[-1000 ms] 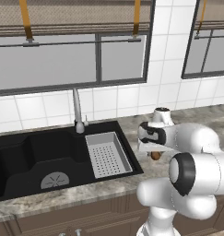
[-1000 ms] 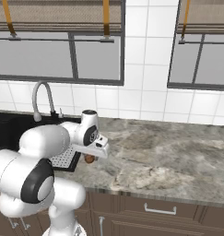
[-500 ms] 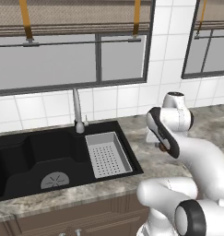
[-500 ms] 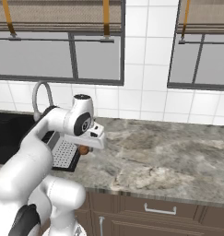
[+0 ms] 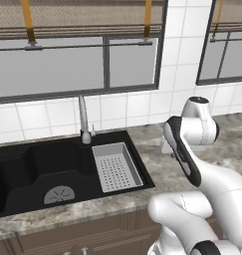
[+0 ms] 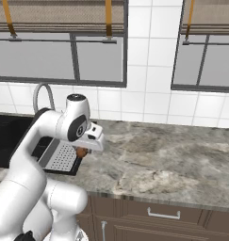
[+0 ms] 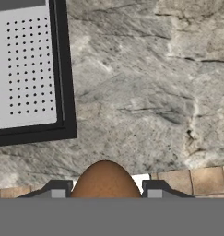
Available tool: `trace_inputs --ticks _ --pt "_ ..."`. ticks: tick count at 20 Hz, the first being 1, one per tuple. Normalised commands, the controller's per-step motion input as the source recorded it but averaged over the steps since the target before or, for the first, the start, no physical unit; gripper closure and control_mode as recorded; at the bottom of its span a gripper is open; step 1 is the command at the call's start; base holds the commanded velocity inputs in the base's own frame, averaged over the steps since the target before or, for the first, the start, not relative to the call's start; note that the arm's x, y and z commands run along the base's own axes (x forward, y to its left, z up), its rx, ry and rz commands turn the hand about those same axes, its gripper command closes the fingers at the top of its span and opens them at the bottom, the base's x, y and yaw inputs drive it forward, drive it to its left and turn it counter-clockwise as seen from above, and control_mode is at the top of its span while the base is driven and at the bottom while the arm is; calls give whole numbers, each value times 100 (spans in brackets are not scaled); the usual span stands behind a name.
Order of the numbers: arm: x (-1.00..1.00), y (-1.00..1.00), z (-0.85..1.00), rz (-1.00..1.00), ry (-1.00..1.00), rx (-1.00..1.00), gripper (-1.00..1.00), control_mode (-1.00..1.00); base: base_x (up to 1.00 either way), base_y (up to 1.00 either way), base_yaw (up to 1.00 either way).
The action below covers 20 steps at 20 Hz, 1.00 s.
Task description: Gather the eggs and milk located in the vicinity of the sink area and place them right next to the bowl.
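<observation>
- Right at the hand: the egg (image 7: 105, 179) sits between the two dark fingers (image 7: 58, 190), brown and rounded, its narrow end pointing away from the hand along the line of the grip. The fingers are pinched onto its sides, one to each flank.
- From the right base view the egg (image 6: 81, 152) shows as a small brown spot tucked under the white hand, lifted clear of the counter (image 6: 153, 155), just past the sink's right rim.
- Under the hand lies bare marbled counter (image 7: 141, 92); the grey perforated tray (image 7: 28, 64) and the black rim of the sink (image 7: 65, 83) sit off to one side of the hand view, near but not below the egg.
- In the left base view the arm's elbow bends over the counter beside the sink (image 5: 53, 169), with the tray (image 5: 116, 167) in the right basin and the slim faucet (image 5: 83, 119) behind it, against the tiled wall.
- The move ahead, as I read it: carry the egg away from the sink, rightward along the counter. The bowl and the milk I cannot place from here, so which way the bowl truly lies stays open.
- Room to move looks generous: the long stretch of counter to the right is open, bounded by the tiled wall at the back and the front edge above the drawers (image 6: 163, 216).
- Watch point: the egg is round and smooth, held only at its sides, so a hard swing could roll it out.
</observation>
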Motion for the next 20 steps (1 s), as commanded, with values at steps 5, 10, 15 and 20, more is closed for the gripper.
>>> trace_inputs --ticks 5,10,15,20 --pt "0 0 0 0 0 0 100 -100 0 0 0" --pt "0 0 0 0 0 0 100 -100 0 0 0" --pt "0 0 0 0 0 0 100 100 -35 34 5" --pt "0 0 0 0 0 0 100 100 -27 99 8"
